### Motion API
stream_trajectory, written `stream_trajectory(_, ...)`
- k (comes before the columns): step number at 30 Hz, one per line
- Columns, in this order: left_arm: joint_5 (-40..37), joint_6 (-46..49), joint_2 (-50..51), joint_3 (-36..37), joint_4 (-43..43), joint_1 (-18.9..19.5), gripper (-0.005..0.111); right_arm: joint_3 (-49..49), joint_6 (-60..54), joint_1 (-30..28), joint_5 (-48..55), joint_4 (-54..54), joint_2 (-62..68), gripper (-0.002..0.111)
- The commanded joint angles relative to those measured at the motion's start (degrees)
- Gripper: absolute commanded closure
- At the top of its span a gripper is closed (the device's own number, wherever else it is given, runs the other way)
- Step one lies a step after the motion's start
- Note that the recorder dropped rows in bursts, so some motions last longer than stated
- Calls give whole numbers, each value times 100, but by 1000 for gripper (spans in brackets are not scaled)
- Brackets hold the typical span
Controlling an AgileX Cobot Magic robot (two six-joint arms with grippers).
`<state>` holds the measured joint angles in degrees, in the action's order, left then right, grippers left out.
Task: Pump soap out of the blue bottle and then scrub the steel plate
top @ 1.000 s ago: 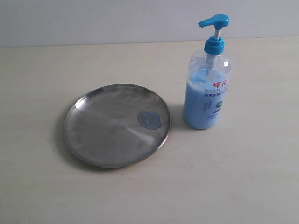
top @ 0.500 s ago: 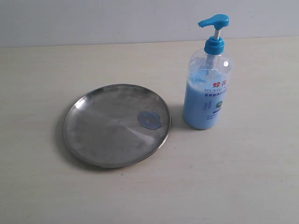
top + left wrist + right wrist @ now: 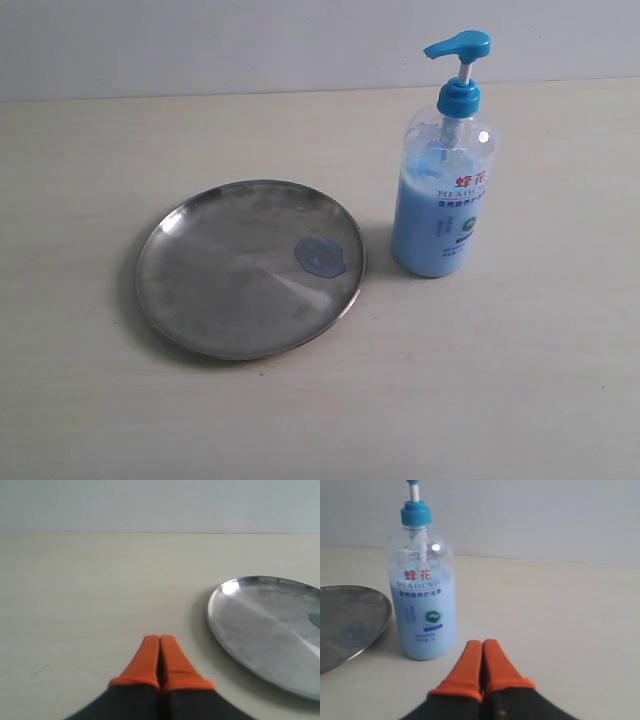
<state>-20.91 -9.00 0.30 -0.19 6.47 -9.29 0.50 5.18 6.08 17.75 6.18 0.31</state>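
The steel plate (image 3: 250,268) lies flat on the table, with a small blob of pale blue soap (image 3: 320,258) near its right rim. Just right of it stands the blue bottle (image 3: 444,190), upright, pump head raised. Neither gripper shows in the exterior view. In the left wrist view my left gripper (image 3: 159,639) is shut and empty, its orange tips pressed together, with the steel plate (image 3: 270,625) off to one side. In the right wrist view my right gripper (image 3: 482,643) is shut and empty, a short way from the blue bottle (image 3: 423,600); the steel plate (image 3: 350,625) lies beyond it.
The pale wooden table (image 3: 520,380) spreads all round the plate and bottle. A plain grey wall (image 3: 250,40) rises behind its far edge.
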Motion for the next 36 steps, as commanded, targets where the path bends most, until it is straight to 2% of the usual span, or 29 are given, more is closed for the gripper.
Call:
stream_trajectory(1, 57, -45, -30, 19, 15, 11, 107, -50, 6, -313, -76, 39, -31, 108)
stream_trajectory(36, 57, -45, -30, 19, 15, 11, 107, -50, 6, -357, -157, -11, -31, 108)
